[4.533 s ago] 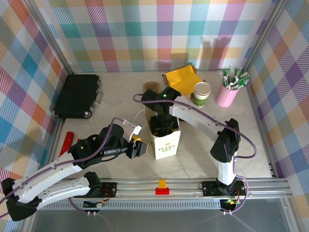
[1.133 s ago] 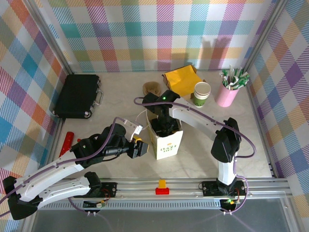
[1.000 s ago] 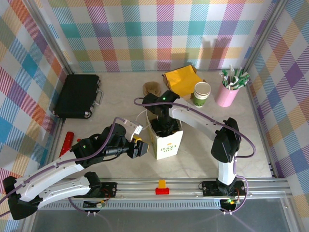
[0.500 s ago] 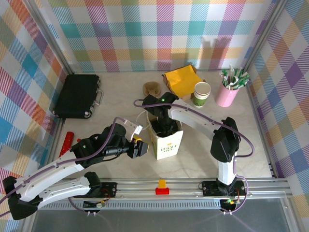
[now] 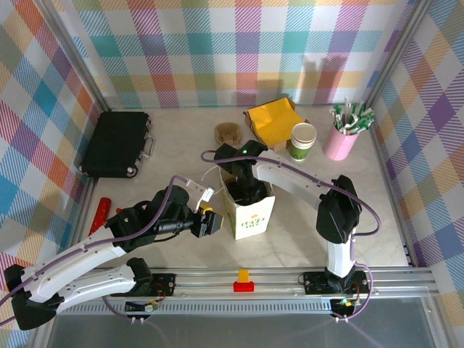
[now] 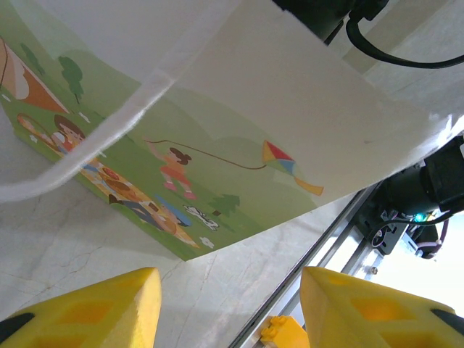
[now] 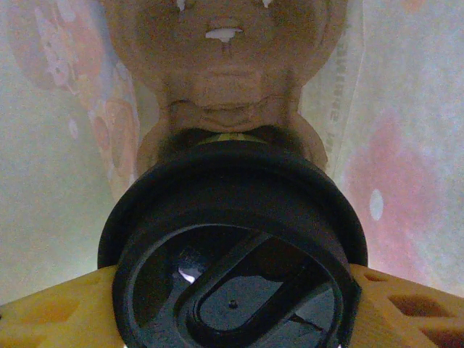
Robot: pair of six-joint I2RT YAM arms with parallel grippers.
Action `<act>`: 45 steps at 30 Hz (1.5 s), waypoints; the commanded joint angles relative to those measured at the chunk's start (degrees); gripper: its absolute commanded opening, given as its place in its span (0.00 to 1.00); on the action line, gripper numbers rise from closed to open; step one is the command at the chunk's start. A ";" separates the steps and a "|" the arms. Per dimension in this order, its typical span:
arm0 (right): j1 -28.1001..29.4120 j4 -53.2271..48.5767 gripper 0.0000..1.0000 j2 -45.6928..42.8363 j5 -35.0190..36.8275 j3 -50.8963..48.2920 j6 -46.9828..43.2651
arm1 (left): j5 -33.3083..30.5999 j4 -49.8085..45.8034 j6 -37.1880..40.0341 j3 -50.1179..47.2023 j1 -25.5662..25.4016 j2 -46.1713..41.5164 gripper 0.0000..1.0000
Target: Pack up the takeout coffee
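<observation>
Centrally on the table, standing upright: tall white paper bag (image 5: 249,210) with a kite scene printed on its side, open at the top. Reaching down into it from the far side, right gripper (image 7: 232,308), yellow fingers (image 7: 51,319) clamped on both sides of the takeout coffee (image 7: 232,239), a small cup with a round black plastic lid, inside the bag. Just left of the bag, left gripper (image 6: 228,312), jaws apart, holding nothing.
</observation>
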 commanded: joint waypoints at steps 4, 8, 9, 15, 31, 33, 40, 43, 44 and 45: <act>-0.48 0.72 0.55 2.54 -1.25 -2.14 -0.36 | -0.58 0.24 -0.33 -0.14 -0.39 -1.08 0.53; -0.48 0.89 0.55 3.15 -1.32 -2.50 -0.45 | -0.58 0.20 -0.29 -0.13 -0.39 -1.12 0.53; -0.48 0.87 0.55 3.28 -1.37 -2.54 -0.44 | -0.58 0.20 -0.31 -0.13 -0.39 -1.10 0.53; -0.50 1.05 0.55 4.08 -1.91 -2.45 -0.54 | -0.63 0.15 -0.33 -0.22 -0.39 -1.17 0.53; -0.48 -2.31 0.58 5.79 -1.39 2.57 -1.15 | -0.50 0.47 -0.33 -0.39 -0.40 -1.03 0.53; -0.53 -2.75 0.58 6.00 -1.25 3.15 -1.16 | -0.50 0.39 -0.25 -0.41 -0.39 -1.03 0.53; -0.57 -3.24 0.58 6.92 -1.67 3.96 -1.35 | -0.50 0.46 -0.35 -0.31 -0.40 -1.10 0.53; -0.64 -3.33 0.58 7.50 -2.17 4.05 -1.41 | -0.60 0.33 -0.31 -0.31 -0.39 -1.11 0.53; -0.66 -3.32 0.58 7.72 -2.26 4.09 -1.43 | -0.60 0.36 -0.32 -0.35 -0.39 -1.18 0.53; -0.73 -3.32 0.58 7.92 -2.45 4.07 -1.50 | -0.63 0.36 -0.30 -0.39 -0.40 -1.19 0.53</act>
